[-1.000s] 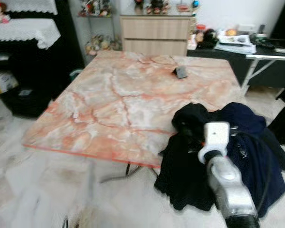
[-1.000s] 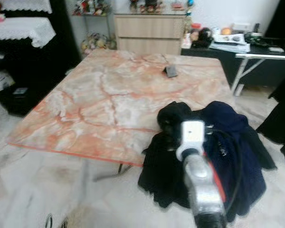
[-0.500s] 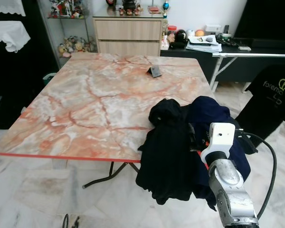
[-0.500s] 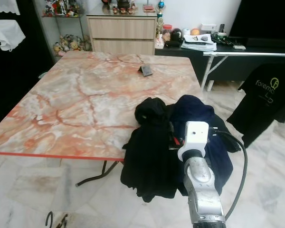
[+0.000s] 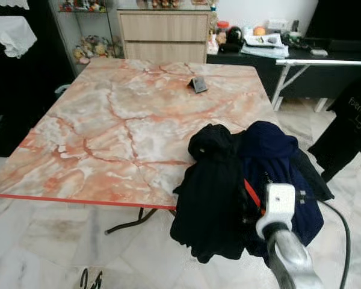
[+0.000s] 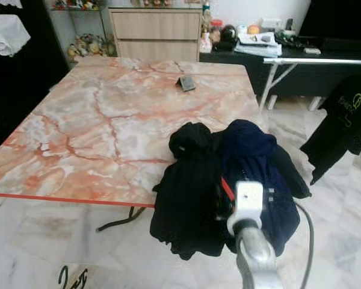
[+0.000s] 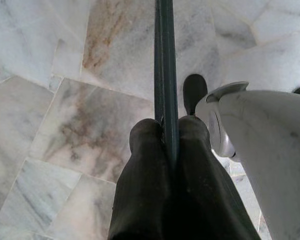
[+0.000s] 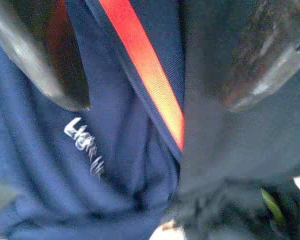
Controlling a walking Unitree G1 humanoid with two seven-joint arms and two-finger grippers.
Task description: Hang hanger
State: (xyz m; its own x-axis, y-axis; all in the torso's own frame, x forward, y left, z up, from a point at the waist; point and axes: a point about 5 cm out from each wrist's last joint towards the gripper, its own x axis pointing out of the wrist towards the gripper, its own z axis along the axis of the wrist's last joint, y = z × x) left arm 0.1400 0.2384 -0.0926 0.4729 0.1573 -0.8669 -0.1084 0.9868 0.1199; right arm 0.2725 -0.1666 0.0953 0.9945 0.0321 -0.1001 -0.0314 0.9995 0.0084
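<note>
My left gripper (image 7: 167, 132) hangs low over the marble floor, shut on a thin dark green hanger bar (image 7: 165, 60) that runs straight out between the fingers. A pile of clothes droops over the table's near right corner: a black garment (image 5: 210, 198) and a navy one (image 5: 271, 150) with a red stripe (image 8: 145, 75). My right gripper (image 8: 160, 95) is open and pressed close against the navy cloth, one finger on each side of the stripe. In the left eye view its white wrist (image 5: 278, 205) covers the fingers.
The pink marble table (image 5: 120, 120) carries a small dark object (image 5: 198, 85) near its far edge. A black T-shirt (image 6: 343, 114) hangs at the right. Behind stand a wooden dresser (image 5: 162, 27) and a black desk (image 5: 301, 60) with a white folding leg.
The whole picture has shifted and sharpened as the camera moved. My right wrist now sits lower in the picture, against the hanging part of the clothes pile.
</note>
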